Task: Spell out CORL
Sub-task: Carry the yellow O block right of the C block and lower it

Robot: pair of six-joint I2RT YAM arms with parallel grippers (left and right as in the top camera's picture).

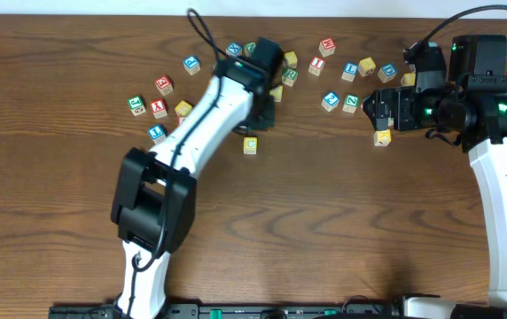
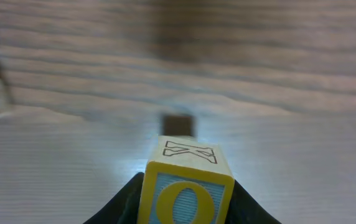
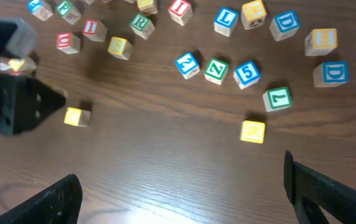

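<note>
Tabletop (image 1: 342,221), left claw (image 1: 260,113) holds cube (image 2: 187,186), seemingly aloft

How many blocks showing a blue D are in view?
2, both in the right wrist view: upper D block in the top row, lower D block at the right edge. The left arm may hide others.

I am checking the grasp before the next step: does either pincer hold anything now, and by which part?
The left pincer holds the yellow O cube by its two opposite side faces. The right pincer is open and empty.
</note>
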